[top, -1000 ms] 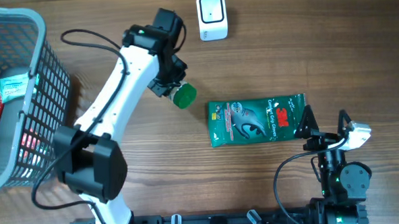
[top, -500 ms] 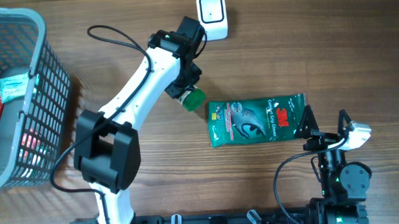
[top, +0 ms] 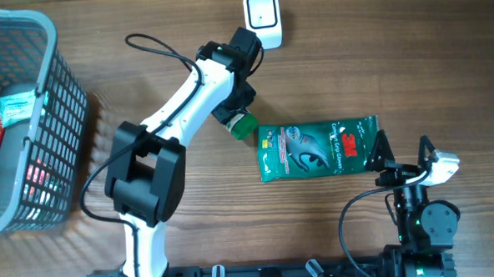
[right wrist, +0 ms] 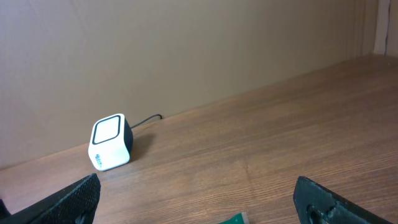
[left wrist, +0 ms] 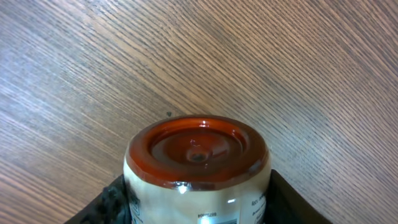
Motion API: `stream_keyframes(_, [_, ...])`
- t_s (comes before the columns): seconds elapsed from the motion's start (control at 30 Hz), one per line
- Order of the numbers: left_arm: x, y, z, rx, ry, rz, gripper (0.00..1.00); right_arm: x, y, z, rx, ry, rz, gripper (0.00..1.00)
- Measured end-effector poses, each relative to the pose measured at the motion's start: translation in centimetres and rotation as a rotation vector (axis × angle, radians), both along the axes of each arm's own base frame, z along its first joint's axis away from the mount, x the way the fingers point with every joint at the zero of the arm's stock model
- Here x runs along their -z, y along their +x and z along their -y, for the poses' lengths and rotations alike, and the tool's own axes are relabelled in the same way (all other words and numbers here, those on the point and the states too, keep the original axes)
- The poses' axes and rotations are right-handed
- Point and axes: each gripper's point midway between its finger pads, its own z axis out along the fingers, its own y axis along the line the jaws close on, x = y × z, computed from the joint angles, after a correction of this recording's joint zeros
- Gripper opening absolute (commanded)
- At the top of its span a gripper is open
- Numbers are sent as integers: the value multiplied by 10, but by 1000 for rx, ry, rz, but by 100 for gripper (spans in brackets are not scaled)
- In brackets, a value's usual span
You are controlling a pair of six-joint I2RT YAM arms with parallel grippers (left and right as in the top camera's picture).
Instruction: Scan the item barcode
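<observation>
The left pincer [top: 233,114] [left wrist: 196,186] is opening to let go of a jar [top: 241,124] [left wrist: 198,168] laid on its side. In the wrist view its dark fingers [left wrist: 283,199] are at both flanks of the cream body, and the jar's round red-brown end faces the camera above bare wood. From overhead the jar shows a green end. It is a short way from the scanner [top: 263,19] [right wrist: 111,142], on the side nearer the robot's base and slightly to the left. The scanner is a small white box with a dark cable at its back, standing on the worktop [top: 394,57] at the far edge. Further from the scanner toward the robot lies a flat green packet [top: 318,149], its near corner just beside the jar's green end. Whether the two touch cannot be told. Beyond the packet, further right of the scanner, the right pincer [top: 402,153] [right wrist: 196,182] stands spread wide and holds nothing. A grey wire basket [top: 50,34] with a few packages inside sits far to the scanner's left.
</observation>
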Motion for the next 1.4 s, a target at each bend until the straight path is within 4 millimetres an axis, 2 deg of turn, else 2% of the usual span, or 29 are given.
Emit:
stream_keyframes(0.07, [3, 1, 2, 3, 1, 0, 69, 0, 0, 0, 0, 0, 0, 100])
stream_keyframes(0.1, [5, 0, 4, 9, 2, -3, 72, 0, 0, 0, 0, 0, 0, 100])
stream_keyframes(0.17, [6, -2, 7, 20, 3, -4, 84, 0, 0, 0, 0, 0, 0, 100])
stream_keyframes(0.2, [5, -2, 8, 26, 3, -4, 94, 0, 0, 0, 0, 0, 0, 100])
stream_keyframes(0.23, [6, -3, 9, 26, 2, -4, 100, 0, 0, 0, 0, 0, 0, 100])
stream_keyframes(0.53, [6, -6, 9, 30, -2, -19, 100, 0, 0, 0, 0, 0, 0, 100])
stream_keyframes(0.6, [1, -6, 7, 30, 4, -12, 94, 0, 0, 0, 0, 0, 0, 100])
stream_keyframes(0.63, [-4, -6, 5, 37, 13, 3, 83, 0, 0, 0, 0, 0, 0, 100])
stream_keyframes(0.67, [-15, -3, 2, 46, 21, 32, 60, 0, 0, 0, 0, 0, 0, 100])
stream_keyframes(0.7, [-34, 1, -1, 53, 24, 86, 41, 0, 0, 0, 0, 0, 0, 100])
stream_keyframes(0.73, [-53, 3, -5, 49, 26, 138, 31, 0, 0, 0, 0, 0, 0, 100])
stream_keyframes(0.77, [-71, 5, -8, 47, 26, 186, 26, 0, 0, 0, 0, 0, 0, 100])
stream_keyframes(0.9, [-152, 4, -27, 22, 15, 393, 20, 0, 0, 0, 0, 0, 0, 100])
stream_keyframes(0.97, [-175, -1, -36, 10, 25, 445, 20, 0, 0, 0, 0, 0, 0, 100])
stream_keyframes(1.03, [-179, -4, -42, 6, 44, 450, 20, 0, 0, 0, 0, 0, 0, 100])
stream_keyframes(1.1, [-177, -7, -45, 4, 64, 440, 24, 0, 0, 0, 0, 0, 0, 100])
stream_keyframes(1.2, [-176, -10, -48, 7, 80, 427, 38, 0, 0, 0, 0, 0, 0, 100])
stream_keyframes(1.27, [-176, -10, -49, 6, 84, 425, 63, 0, 0, 0, 0, 0, 0, 100])
stream_keyframes(1.3, [-175, -11, -50, 11, 89, 420, 87, 0, 0, 0, 0, 0, 0, 100])
stream_keyframes(1.33, [-174, -13, -51, 10, 94, 412, 100, 0, 0, 0, 0, 0, 0, 100])
stream_keyframes(1.4, [-172, -17, -53, 16, 103, 394, 100, 0, 0, 0, 0, 0, 0, 100])
